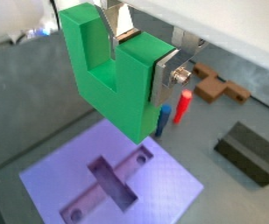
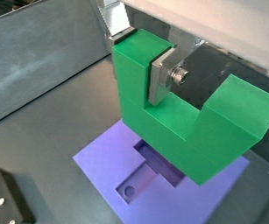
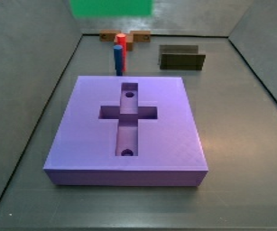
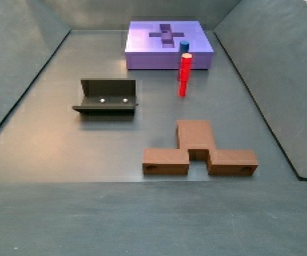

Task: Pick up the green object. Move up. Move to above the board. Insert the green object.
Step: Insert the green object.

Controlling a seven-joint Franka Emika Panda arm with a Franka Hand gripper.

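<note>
**Green block aloft, board waiting below**

Grey floor and grey walls box in my workspace, and I hang high above it with my gripper point(image 1: 143, 63) clamped on the green object point(image 1: 107, 74). One silver finger point(image 2: 160, 74) presses flat against a prong, so the block hangs notch-up, its solid base pointing down toward the board point(image 1: 113, 184). That grip leaves the underside free, which I judge is what insertion needs.

Beneath me and slightly off to one side lies the purple board, its cross-shaped recess point(image 3: 127, 113) open and unobstructed. In a side view only the green block's lower edge point(image 3: 113, 7) shows at the frame's top, well above the slab.

Beyond the board from me stand the red peg point(image 3: 120, 52) with a blue peg just beside it, the fixture point(image 4: 105, 97) and a brown block point(image 4: 199, 150), all apart from my path. Lifting looks done; lining up over the recess remains.
</note>
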